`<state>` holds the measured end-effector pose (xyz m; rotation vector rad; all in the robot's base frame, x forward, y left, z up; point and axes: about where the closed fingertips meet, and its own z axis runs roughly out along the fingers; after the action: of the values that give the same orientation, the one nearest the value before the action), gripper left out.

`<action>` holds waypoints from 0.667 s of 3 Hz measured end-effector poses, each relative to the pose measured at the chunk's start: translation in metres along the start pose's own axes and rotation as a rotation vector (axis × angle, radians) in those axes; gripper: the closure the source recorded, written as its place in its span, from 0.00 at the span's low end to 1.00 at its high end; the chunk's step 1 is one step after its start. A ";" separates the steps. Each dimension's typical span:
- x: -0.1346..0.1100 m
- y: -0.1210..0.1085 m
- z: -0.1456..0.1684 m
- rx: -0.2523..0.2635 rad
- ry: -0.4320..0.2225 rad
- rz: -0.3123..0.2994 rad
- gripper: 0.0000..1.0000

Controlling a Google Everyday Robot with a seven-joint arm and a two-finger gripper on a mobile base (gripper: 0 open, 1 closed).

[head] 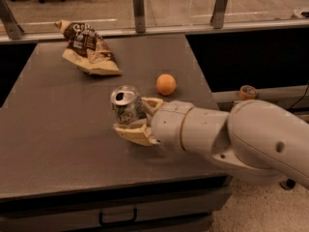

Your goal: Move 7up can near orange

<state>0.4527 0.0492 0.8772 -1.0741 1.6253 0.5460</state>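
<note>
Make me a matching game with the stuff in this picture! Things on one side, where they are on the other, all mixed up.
1. 7up can
2. orange
3. snack bag
4. tape roll

A. on the ledge right of the table
B. back left of the table
C. between the jaws of the gripper, mid-table
D. lying free, just behind the can

Pairs: 1-C, 2-D, 3-B, 4-A.
</note>
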 end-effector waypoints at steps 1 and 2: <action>0.004 -0.040 -0.040 0.155 0.045 -0.022 1.00; 0.014 -0.074 -0.064 0.265 0.060 -0.014 1.00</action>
<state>0.4821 -0.0425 0.8979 -0.9108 1.6868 0.2808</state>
